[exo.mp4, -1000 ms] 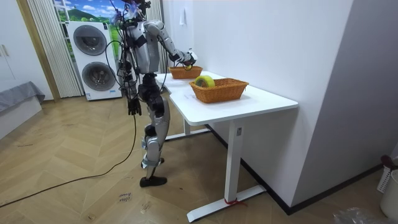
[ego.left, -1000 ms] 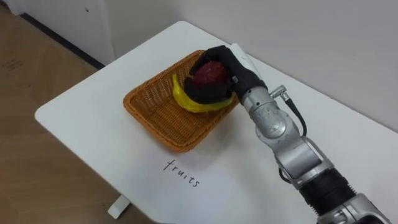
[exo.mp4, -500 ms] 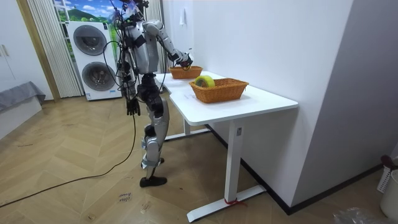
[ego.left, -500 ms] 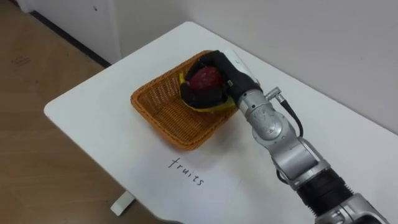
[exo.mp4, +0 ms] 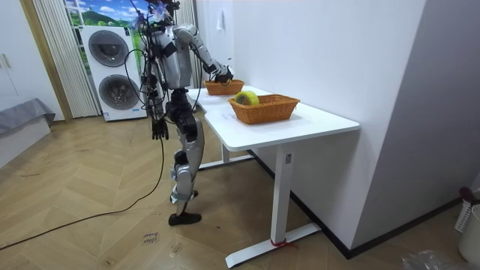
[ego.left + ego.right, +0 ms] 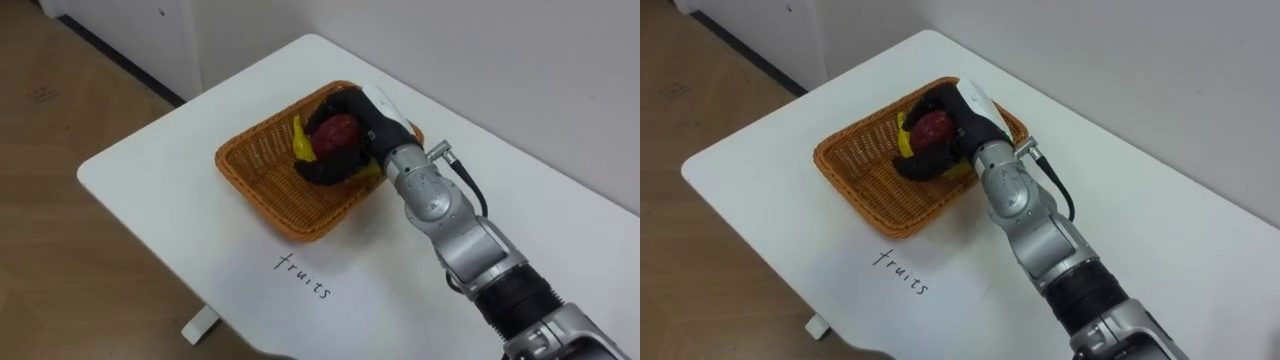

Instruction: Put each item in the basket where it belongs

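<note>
The right hand (image 6: 368, 122) was clasped around a dark red fruit (image 6: 340, 131), its fingers curled over the top and its thumb wrapped underneath. It held the fruit low inside the wicker basket (image 6: 262, 172), toward the far right corner. The fruit sat just over a banana (image 6: 301, 138), but whether the two touched could not be told. The basket stood at the far left end of the white surface (image 6: 170, 215), with a handwritten label (image 6: 303, 277) on its near side.

The fruit looked round, firm and smooth-skinned, probably light to moderate in weight. It would likely roll if set on a slope, and bruise if dropped or squeezed hard. An enveloping hold around its widest part, as here, seemed the safest way to take it. The banana beneath appeared softer and would dent under pressure, so the fruit was better lowered than let fall. The woven basket looked light enough to shift if nudged.

In the room view the robot stood at the surface's long edge, and its left hand (image 5: 158, 129) hung by its side. A second basket (image 5: 264, 109) sat nearer the camera, holding something yellow-green (image 5: 246, 97).
</note>
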